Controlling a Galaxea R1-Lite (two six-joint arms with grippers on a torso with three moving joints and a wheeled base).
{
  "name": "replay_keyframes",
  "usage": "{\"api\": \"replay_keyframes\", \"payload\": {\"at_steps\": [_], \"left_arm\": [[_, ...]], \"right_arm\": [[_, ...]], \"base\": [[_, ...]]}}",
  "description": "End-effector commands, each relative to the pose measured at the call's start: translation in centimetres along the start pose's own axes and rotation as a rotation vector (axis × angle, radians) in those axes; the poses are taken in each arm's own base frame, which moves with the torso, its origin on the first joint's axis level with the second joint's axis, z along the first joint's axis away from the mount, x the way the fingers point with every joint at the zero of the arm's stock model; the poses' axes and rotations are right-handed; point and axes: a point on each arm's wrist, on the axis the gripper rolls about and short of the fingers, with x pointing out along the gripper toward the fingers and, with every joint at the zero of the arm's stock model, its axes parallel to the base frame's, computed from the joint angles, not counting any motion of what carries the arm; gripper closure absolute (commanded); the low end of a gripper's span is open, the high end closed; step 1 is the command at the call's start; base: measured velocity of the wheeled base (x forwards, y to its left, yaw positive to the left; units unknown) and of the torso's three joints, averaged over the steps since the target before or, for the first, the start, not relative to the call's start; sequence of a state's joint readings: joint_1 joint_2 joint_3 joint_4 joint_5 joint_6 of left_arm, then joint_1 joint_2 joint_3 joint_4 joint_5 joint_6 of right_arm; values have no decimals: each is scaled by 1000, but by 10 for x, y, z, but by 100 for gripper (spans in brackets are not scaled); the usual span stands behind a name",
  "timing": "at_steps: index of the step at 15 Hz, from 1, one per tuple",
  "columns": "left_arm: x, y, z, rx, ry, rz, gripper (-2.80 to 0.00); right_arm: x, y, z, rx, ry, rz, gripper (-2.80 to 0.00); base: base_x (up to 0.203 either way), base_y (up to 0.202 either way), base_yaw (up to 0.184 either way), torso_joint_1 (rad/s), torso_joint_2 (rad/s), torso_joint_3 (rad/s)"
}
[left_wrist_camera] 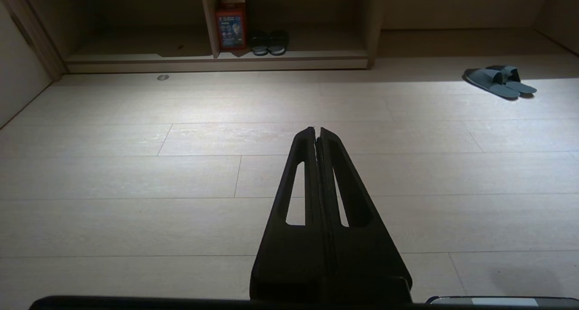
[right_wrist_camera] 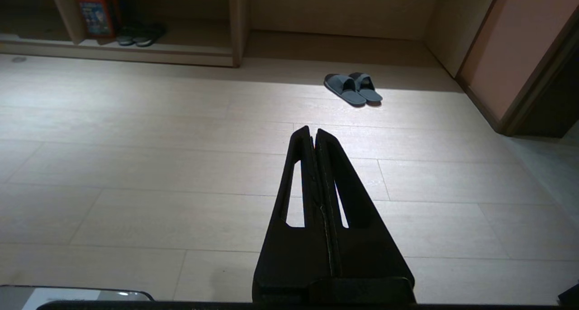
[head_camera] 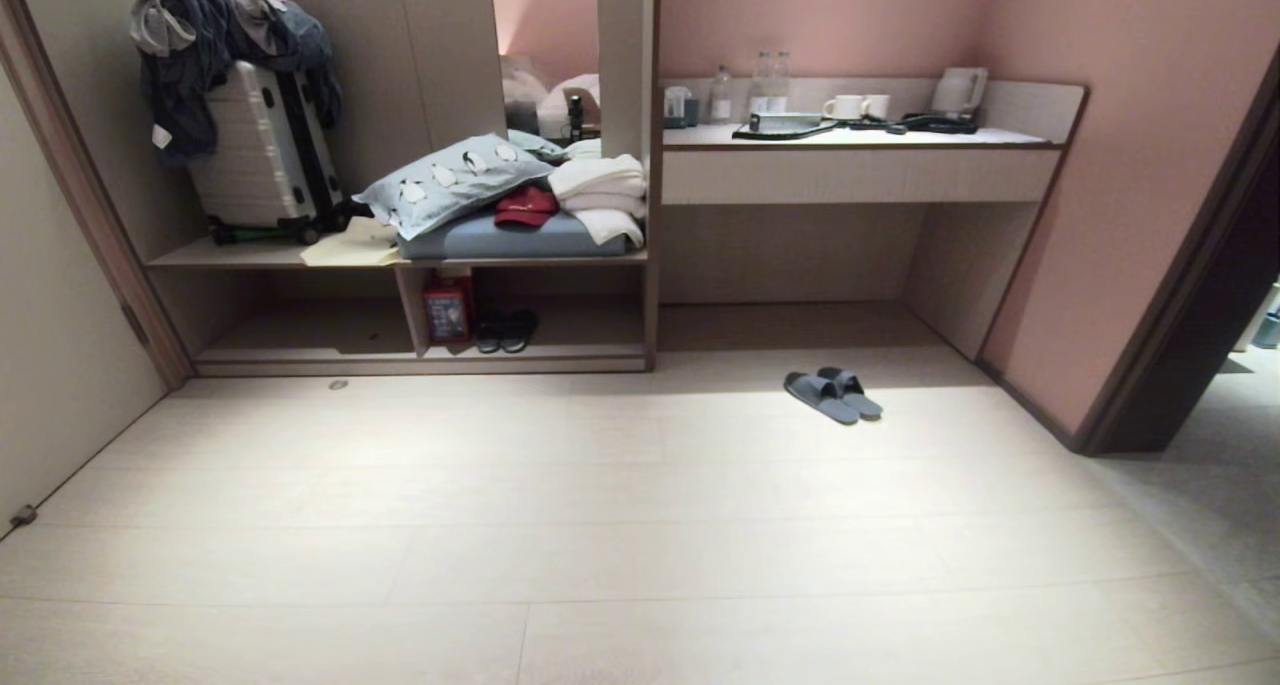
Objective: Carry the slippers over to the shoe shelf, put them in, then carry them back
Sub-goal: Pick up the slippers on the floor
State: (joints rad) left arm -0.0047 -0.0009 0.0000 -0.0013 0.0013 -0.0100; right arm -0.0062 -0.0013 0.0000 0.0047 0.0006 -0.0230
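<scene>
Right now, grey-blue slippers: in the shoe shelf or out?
Out. The grey-blue slippers lie side by side on the floor before the desk recess, right of the shoe shelf, which holds a black pair and a red box.

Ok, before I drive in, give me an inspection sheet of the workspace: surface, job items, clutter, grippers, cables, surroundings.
Surface: pale plank floor, lit patch in the middle.
Job's things: grey-blue slippers side by side on the floor before the desk recess; shoe shelf to their left, right bay partly free.
Clutter: black slippers and a red box in the shelf; suitcase, pillow, red cap, folded towels on the ledge above.
Grippers: left gripper and right gripper both shut, holding nothing, above the floor, short of the slippers.
Cables: nothing seen on the floor.
Surroundings: desk with kettle, cups, bottles; doorway at right.
</scene>
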Motion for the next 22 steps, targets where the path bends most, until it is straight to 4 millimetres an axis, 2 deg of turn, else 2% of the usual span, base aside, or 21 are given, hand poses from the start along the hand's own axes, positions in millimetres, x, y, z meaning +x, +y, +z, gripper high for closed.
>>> {"api": "replay_keyframes", "payload": {"at_steps": [1, 11, 22], "left_arm": [[0, 0, 0, -1, 2, 0, 0], [0, 0, 0, -2, 2, 0, 0], [0, 0, 0, -4, 2, 0, 0]], "right_arm": [[0, 0, 0, -1, 0, -2, 0], [0, 0, 0, -5, 0, -1, 0], [0, 0, -1, -8, 1, -1, 0]], "base": [[0, 0, 0, 0, 0, 0], [0, 0, 0, 0, 0, 0], [192, 0, 0, 3, 1, 3]]}}
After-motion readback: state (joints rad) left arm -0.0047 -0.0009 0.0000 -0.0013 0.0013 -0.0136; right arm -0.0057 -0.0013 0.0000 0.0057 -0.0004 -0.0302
